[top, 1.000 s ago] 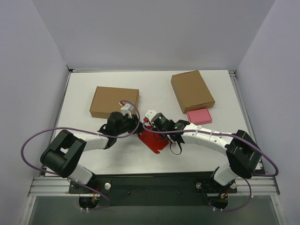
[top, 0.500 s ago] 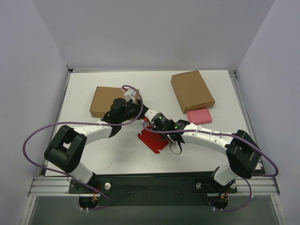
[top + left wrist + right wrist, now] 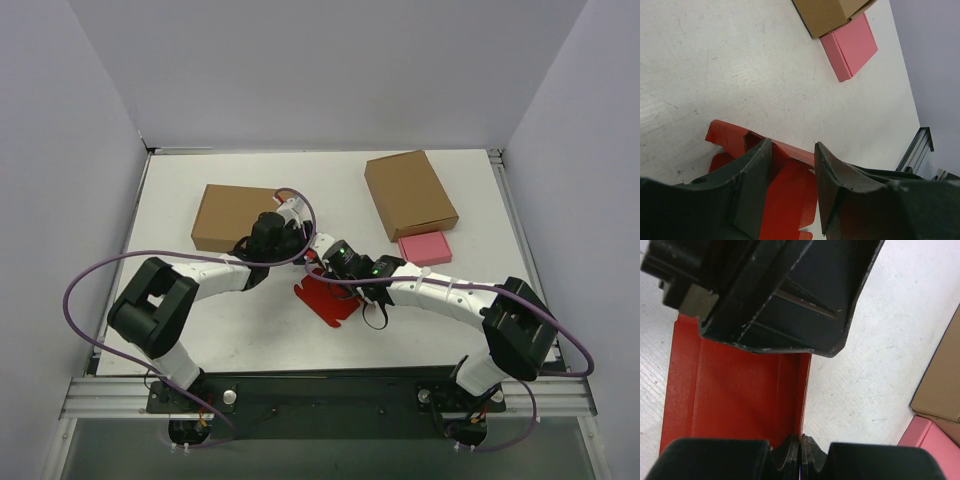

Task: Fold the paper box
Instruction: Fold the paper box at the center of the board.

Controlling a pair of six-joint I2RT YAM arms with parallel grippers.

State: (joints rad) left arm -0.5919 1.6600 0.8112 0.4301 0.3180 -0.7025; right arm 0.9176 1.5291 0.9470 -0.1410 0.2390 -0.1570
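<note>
White table (image 3: 255,335), grey walls (image 3: 330,70), red paper box (image 3: 326,301)

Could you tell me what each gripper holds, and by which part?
The right gripper pinches the paper box by a thin edge; the left gripper, open, holds nothing.

Beneath the left gripper (image 3: 791,150) we see a white, scuffed table (image 3: 260,340). Grey walls (image 3: 320,70) stand beyond it and to both sides.
</note>
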